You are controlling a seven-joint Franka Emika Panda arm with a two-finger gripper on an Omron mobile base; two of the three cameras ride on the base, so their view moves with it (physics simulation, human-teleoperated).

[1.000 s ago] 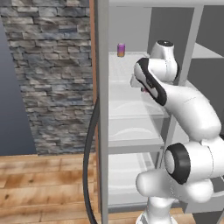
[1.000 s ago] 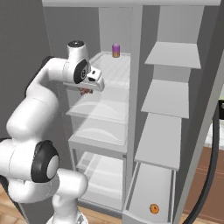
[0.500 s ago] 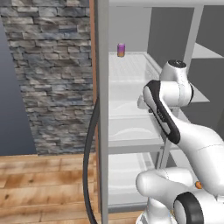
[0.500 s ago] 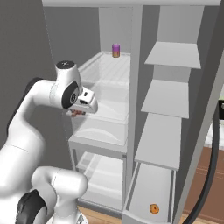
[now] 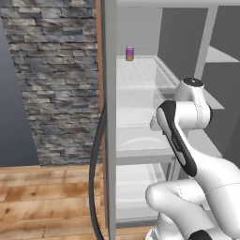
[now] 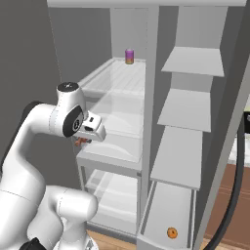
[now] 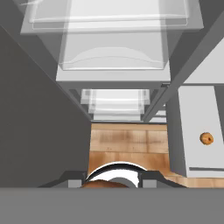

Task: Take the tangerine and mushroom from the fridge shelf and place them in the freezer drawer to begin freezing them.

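In front of the open fridge, on its left side, the white arm's two-finger gripper (image 6: 81, 141) hung just off the near edge of a clear middle shelf (image 6: 114, 146), pointing down. Its fingers were pinched on the small dark reddish-brown mushroom (image 6: 81, 141), which showed as a brown lump under the hand in the right base view and as a brown sliver between the dark finger tips (image 7: 75, 182) at the bottom of the hand view. Ahead of the hand lay stacked translucent bins and, straight below it, a strip of wooden floor (image 7: 127, 144).

Farther back, on the far end of the top glass shelf, stood a small purple can with a yellow base (image 5: 130, 53), upright and well apart from the arm.

To the right, low down, the wide shallow light-grey freezer drawer (image 6: 161, 207) stood pulled out. The small round orange tangerine (image 6: 171, 233) rested on its floor near the front wall, and it showed again at the right in the hand view.
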